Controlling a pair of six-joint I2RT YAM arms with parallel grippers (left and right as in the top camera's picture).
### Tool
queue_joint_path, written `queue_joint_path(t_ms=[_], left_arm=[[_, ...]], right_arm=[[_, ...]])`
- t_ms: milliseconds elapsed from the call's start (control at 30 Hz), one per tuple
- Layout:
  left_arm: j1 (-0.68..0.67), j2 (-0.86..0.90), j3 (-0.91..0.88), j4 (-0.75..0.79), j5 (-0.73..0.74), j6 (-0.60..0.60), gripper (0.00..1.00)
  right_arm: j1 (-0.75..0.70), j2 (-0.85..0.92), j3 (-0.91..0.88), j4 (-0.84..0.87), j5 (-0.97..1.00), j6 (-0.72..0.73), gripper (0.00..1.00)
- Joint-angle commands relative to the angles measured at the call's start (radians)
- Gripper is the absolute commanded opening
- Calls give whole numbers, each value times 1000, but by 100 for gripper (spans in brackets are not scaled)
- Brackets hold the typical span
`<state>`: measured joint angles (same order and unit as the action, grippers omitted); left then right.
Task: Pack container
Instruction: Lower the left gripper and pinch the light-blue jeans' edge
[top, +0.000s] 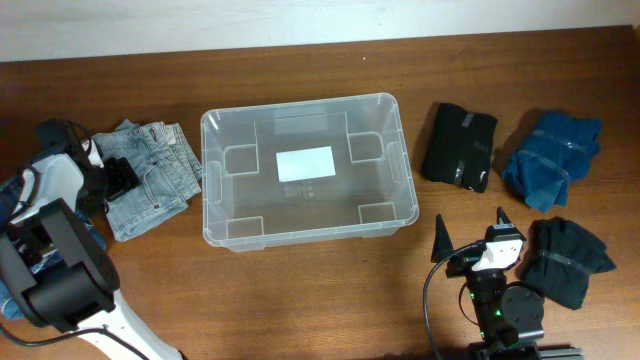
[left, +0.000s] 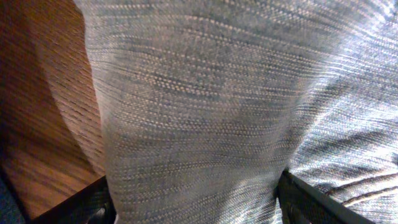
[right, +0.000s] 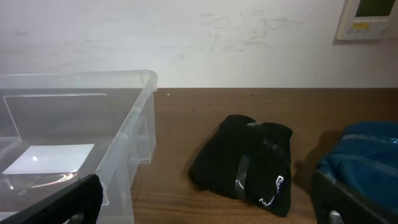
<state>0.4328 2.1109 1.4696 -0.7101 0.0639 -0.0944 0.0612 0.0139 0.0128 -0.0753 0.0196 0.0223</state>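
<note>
"So, which way is the container (top: 300, 104) from the left gripper (top: 118, 178)?"

"Just to its right, mid-table and empty, with its long axis running left to right. That gripper sits on the folded jeans (top: 160, 160), well out from the container's left wall, so the right arm is the nearer 1."

"Has it got them?"

"Denim fills the gap between its fingers, but I cannot tell whether they pinch. The right gripper (top: 470, 232) hangs wide open, holding nothing."

"Any writing?"

"The white label (top: 305, 163) on the base shows none I can read. The logo on the black bundle (right: 249, 165) is too small."
</note>
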Motion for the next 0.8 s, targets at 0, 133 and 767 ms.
queue_joint_path(t_ms=[0, 133, 767], left_arm=[[-13, 89, -83, -23, -42, 13, 79], [-13, 89, -87, -23, -41, 13, 70], [-13, 88, 118, -242, -27, 13, 1]], right_arm=[[-5, -8, -7, -3, 15, 0, 98], [-5, -8, -7, -3, 15, 0, 99], [-5, -8, -7, -3, 15, 0, 99]])
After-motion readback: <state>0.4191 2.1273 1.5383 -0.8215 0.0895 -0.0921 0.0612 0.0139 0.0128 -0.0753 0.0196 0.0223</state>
